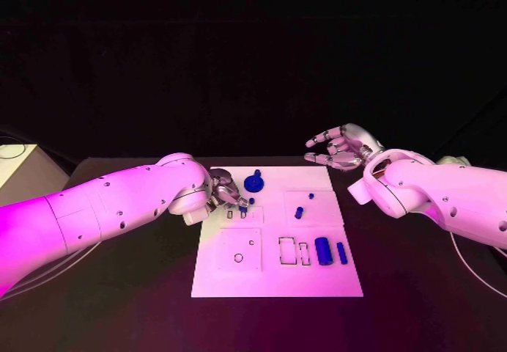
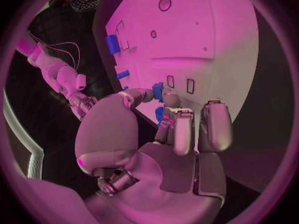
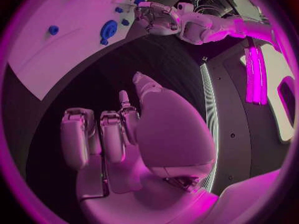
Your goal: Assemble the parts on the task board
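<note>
The black table (image 1: 127, 308) shows bare dark surface on both sides of the white board (image 1: 277, 279) and in front of it. The board lies in the middle, and its near half carries outlined slots, ring marks and two blue pieces.

The left arm (image 1: 95, 213) reaches in over the board's left edge. The left hand (image 1: 224, 194) hangs over the board's far left corner, and in the left wrist view its fingertips (image 2: 163, 98) pinch a small blue piece (image 2: 157, 91) just above two small rectangular slots.

The right arm (image 1: 444, 194) stays off the board's right edge. The right hand (image 1: 338, 148) is raised past the board's far right corner, over bare table, fingers apart and gently curled, holding nothing.

A round blue gear-like piece (image 1: 253, 181) stands near the far edge, close beside the left hand. A blue cylinder (image 1: 323, 251) and a thinner blue bar (image 1: 341, 253) lie side by side toward the right edge, next to outlined slots. A small blue peg (image 1: 299, 213) sits near a short blue cylinder in the right middle.
</note>
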Controlling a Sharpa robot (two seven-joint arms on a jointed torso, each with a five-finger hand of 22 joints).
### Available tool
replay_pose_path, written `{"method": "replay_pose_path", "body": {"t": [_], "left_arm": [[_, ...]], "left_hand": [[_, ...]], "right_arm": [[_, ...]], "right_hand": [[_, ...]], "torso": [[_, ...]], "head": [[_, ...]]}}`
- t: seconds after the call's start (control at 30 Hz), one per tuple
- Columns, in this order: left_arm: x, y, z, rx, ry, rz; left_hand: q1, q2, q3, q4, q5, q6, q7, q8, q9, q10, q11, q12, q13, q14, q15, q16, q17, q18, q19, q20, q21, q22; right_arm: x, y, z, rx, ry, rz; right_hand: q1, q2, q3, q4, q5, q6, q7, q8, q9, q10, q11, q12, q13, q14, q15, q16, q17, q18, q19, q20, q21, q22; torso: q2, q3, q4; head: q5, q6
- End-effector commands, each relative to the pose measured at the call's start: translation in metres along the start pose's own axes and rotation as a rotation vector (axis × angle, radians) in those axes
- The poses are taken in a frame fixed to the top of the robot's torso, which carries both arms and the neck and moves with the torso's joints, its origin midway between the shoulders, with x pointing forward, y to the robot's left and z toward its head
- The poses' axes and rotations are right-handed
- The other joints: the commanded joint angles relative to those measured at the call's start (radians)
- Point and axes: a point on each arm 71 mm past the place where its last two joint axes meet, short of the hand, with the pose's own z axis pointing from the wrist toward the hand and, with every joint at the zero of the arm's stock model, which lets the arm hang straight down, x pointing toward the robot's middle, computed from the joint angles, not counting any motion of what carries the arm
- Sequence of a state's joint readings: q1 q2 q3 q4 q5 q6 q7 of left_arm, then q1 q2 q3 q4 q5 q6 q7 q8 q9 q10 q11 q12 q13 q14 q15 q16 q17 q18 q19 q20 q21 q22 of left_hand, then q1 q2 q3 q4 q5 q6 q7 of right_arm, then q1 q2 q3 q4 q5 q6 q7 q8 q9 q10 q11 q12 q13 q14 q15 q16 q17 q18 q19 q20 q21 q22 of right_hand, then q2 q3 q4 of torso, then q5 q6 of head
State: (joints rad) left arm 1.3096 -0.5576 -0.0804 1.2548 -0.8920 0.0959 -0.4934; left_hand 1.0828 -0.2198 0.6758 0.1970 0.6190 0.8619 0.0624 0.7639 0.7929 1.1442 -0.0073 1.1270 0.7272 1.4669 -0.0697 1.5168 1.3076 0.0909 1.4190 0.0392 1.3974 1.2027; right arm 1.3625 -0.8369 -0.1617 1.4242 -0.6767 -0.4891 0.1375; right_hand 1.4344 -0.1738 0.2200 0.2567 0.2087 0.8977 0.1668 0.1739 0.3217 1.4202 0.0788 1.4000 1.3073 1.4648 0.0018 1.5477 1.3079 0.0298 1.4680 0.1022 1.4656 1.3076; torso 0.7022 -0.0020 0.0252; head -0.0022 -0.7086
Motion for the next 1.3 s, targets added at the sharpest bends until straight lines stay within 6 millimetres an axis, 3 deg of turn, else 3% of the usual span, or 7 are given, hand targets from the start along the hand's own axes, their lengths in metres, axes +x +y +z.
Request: {"method": "replay_pose_path", "body": {"t": [0.03,0.27,0.4,0.47,0.8,1.07,1.3], "left_arm": [[0.0,-0.002,0.001,0.01,-0.037,0.044],[0.004,-0.003,0.002,0.007,-0.044,0.086],[0.005,-0.003,0.002,0.005,-0.04,0.095],[0.005,-0.003,0.002,0.004,-0.039,0.097],[0.008,-0.004,0.002,0.0,-0.015,0.114],[0.009,-0.004,0.003,-0.007,-0.008,0.131],[0.01,-0.003,0.004,-0.013,-0.003,0.142]], "left_hand": [[0.002,0.012,0.235,-0.242,0.004,0.005,0.0,0.003,0.001,0.014,-0.007,0.006,0.003,0.08,-0.007,-0.006,0.179,-0.017,0.005,-0.005,0.005,0.0],[0.002,0.011,0.235,-0.242,0.004,0.005,0.0,0.003,0.001,0.015,-0.007,0.007,0.003,0.08,-0.007,-0.006,0.179,-0.017,0.005,-0.005,0.005,-0.001],[0.003,0.011,0.235,-0.243,0.005,0.006,0.0,0.003,0.001,0.016,-0.007,0.007,0.005,0.08,-0.007,-0.007,0.178,-0.017,0.005,-0.006,0.005,0.0],[0.003,0.011,0.235,-0.243,0.005,0.006,0.0,0.003,0.001,0.016,-0.007,0.007,0.005,0.08,-0.007,-0.007,0.178,-0.017,0.005,-0.006,0.005,0.0],[0.003,0.011,0.236,-0.244,0.007,0.007,-0.001,0.003,0.001,0.016,-0.008,0.007,0.004,0.08,-0.008,-0.007,0.177,-0.018,0.005,-0.006,0.005,0.0],[0.003,0.011,0.236,-0.244,0.007,0.007,-0.001,0.003,0.001,0.016,-0.008,0.007,0.004,0.08,-0.008,-0.007,0.177,-0.018,0.005,-0.006,0.005,0.0],[0.003,0.01,0.236,-0.245,0.009,0.007,-0.001,0.003,0.002,0.016,-0.008,0.006,0.003,0.08,-0.008,-0.007,0.177,-0.018,0.005,-0.006,0.005,0.0]], "right_arm": [[-0.001,0.0,0.0,-0.015,0.0,-0.003],[-0.004,0.0,0.002,-0.038,-0.027,0.012],[-0.006,-0.001,0.004,-0.043,-0.044,0.042],[-0.007,-0.002,0.005,-0.044,-0.052,0.057],[-0.01,-0.004,0.007,-0.042,-0.065,0.095],[-0.01,-0.005,0.008,-0.042,-0.065,0.122],[-0.01,-0.007,0.009,-0.04,-0.065,0.132]], "right_hand": [[-0.01,-0.005,0.0,0.005,-0.007,-0.009,0.0,0.007,-0.002,-0.01,0.002,-0.008,0.109,0.085,0.002,-0.018,0.181,0.006,0.044,0.002,-0.027,0.156],[-0.004,-0.019,0.027,0.008,-0.004,-0.021,-0.003,0.017,0.0,-0.154,-0.002,-0.187,-0.04,0.029,-0.004,-0.135,0.011,0.06,-0.062,-0.003,-0.268,-0.026],[0.011,-0.035,0.081,0.016,0.001,-0.046,0.001,0.04,0.008,-0.441,0.004,-0.614,-0.407,-0.154,0.005,-0.482,-0.36,0.157,-0.295,0.002,-0.842,-0.449],[0.014,-0.044,0.114,0.021,0.004,-0.064,0.005,0.052,0.013,-0.478,0.011,-0.715,-0.501,-0.272,0.012,-0.706,-0.541,0.152,-0.328,0.013,-0.94,-0.519],[-0.025,-0.074,0.187,-0.003,0.004,-0.093,0.035,0.111,0.026,-0.446,0.05,-0.986,-0.901,-0.353,0.061,-1.113,-0.678,0.151,-0.356,0.061,-1.26,-0.818],[-0.051,-0.073,0.216,-0.039,0.007,-0.095,0.051,0.096,0.006,-0.426,0.075,-1.091,-1.092,-0.413,0.104,-1.326,-0.803,0.154,-0.404,0.111,-1.403,-1.011],[-0.057,-0.071,0.218,-0.047,0.007,-0.093,0.052,0.092,0.003,-0.421,0.077,-1.101,-1.122,-0.41,0.107,-1.348,-0.821,0.154,-0.407,0.114,-1.403,-1.043]], "torso": [[0.002,-0.001,-0.0003],[0.001,0.0002,-0.0015],[0.001,0.0,-0.0011],[0.001,0.0002,-0.0013],[0.001,-0.0001,-0.0011],[0.001,0.0008,-0.0004],[0.001,-0.0002,-0.0004]], "head": [[0.0,0.0],[0.003,-0.004],[0.004,-0.007],[0.004,-0.005],[0.003,-0.01],[0.006,-0.013],[0.006,-0.017]]}}
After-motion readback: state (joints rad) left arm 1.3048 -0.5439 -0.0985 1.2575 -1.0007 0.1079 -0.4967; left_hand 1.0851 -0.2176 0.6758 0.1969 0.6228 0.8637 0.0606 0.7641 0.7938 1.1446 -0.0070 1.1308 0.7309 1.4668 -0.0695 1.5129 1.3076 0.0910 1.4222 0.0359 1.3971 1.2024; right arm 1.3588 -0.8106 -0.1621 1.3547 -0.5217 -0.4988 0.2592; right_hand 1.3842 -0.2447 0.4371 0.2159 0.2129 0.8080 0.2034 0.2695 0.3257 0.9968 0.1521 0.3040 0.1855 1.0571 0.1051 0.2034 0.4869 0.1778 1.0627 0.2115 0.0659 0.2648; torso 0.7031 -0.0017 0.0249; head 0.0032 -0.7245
